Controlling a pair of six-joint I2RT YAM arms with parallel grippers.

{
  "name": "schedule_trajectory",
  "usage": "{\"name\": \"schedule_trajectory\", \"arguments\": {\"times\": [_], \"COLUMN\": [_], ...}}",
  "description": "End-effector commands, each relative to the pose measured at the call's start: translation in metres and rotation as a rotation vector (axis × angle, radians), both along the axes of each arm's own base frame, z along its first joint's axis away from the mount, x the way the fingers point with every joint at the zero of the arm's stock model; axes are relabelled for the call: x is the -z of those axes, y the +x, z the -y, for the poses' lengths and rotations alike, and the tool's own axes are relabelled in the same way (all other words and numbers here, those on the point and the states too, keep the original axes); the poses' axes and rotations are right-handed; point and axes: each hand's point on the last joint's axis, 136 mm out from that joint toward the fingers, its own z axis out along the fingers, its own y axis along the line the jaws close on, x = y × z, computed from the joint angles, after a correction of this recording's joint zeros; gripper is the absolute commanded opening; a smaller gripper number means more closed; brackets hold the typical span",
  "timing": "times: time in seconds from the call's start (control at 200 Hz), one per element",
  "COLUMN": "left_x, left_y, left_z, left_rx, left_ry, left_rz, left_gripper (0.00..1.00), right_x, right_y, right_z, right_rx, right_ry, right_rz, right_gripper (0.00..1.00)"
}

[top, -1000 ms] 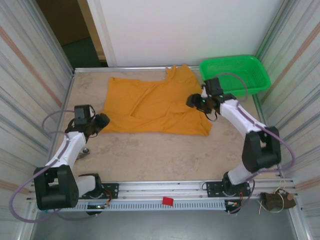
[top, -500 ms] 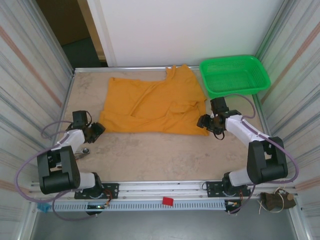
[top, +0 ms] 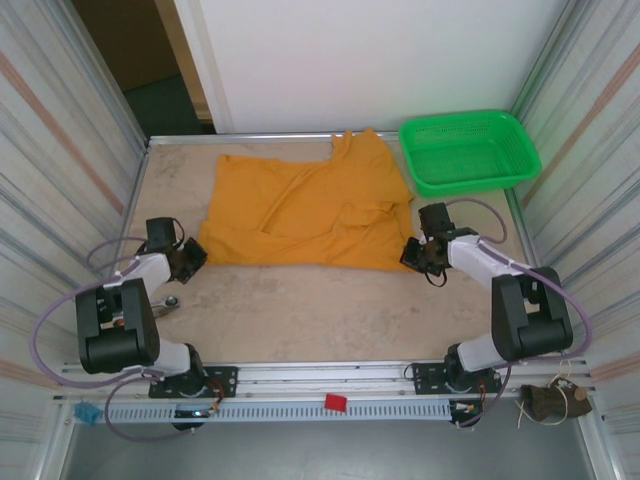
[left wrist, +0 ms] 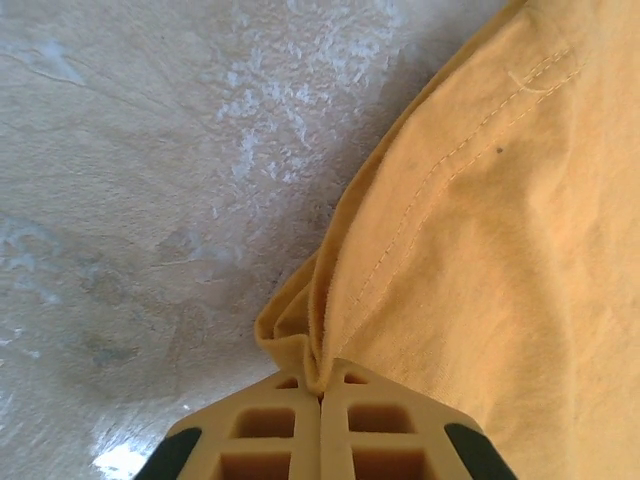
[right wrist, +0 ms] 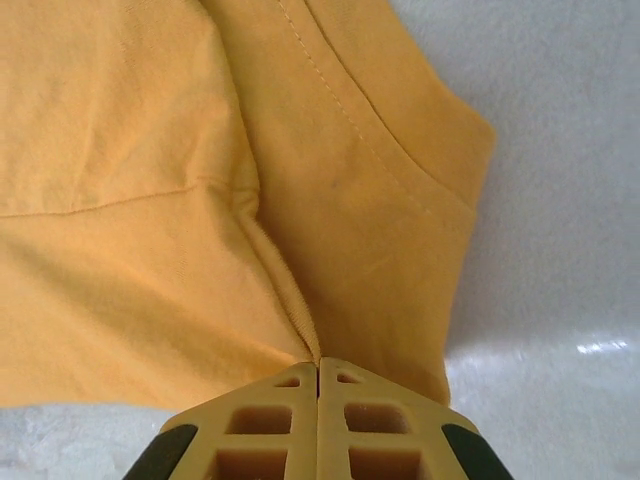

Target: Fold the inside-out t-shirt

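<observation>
Lower now, left hand (left wrist: 321, 386) and right hand (right wrist: 318, 363), each in tight grip on soft stitched t-shirt (top: 310, 205).

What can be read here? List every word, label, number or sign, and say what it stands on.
No readable text anywhere in these pictures.
t-shirt: plain orange cloth and stitched seams, no lettering on the side facing up.
green basket: no label to be made out.
red tab on the front rail: too small to tell any marking.

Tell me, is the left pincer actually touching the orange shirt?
Touching. The left wrist view shows the left pincer shut on a pinched fold at the edge of the t-shirt.
</observation>
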Motion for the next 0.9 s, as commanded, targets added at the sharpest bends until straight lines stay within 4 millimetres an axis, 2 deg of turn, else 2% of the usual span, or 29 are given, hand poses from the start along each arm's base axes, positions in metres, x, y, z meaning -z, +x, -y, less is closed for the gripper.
{"name": "schedule_trajectory", "arguments": {"times": [0.0,0.18,0.406,0.491,0.596,0.611,0.666,0.686,0.782,0.897], "left_x": [-0.024,-0.036,-0.041,-0.040,-0.037,-0.036,-0.036,-0.036,-0.044,-0.060], "left_y": [-0.004,-0.039,-0.079,-0.089,-0.096,-0.097,-0.097,-0.097,-0.092,-0.084], "left_z": [-0.010,-0.017,-0.019,-0.019,-0.019,-0.019,-0.018,-0.018,-0.021,-0.023], "left_rx": [-0.029,-0.123,-0.234,-0.250,-0.252,-0.250,-0.242,-0.238,-0.221,-0.184], "left_ry": [0.053,0.070,0.068,0.071,0.080,0.080,0.080,0.082,0.109,0.140], "left_rz": [0.045,0.049,0.047,0.055,0.044,0.039,0.033,0.033,0.045,0.082], "left_gripper": [0.00,0.00,0.00,0.00,0.07,0.10,0.22,0.25,0.33,0.37], "right_x": [-0.012,-0.021,-0.031,-0.032,-0.025,-0.024,-0.024,-0.026,-0.041,-0.068], "right_y": [-0.020,-0.051,-0.088,-0.097,-0.105,-0.105,-0.105,-0.103,-0.087,-0.057], "right_z": [0.014,0.030,0.043,0.048,0.052,0.052,0.052,0.051,0.048,0.035], "right_rx": [0.076,0.186,0.304,0.338,0.362,0.363,0.358,0.353,0.313,0.209], "right_ry": [-0.013,0.017,0.019,0.014,0.002,0.001,0.003,0.004,0.013,0.042], "right_rz": [-0.012,-0.039,-0.046,-0.035,-0.049,-0.051,-0.058,-0.053,0.006,0.088], "right_gripper": [0.00,0.00,0.00,0.00,0.00,0.02,0.33,0.38,0.40,0.38]}}
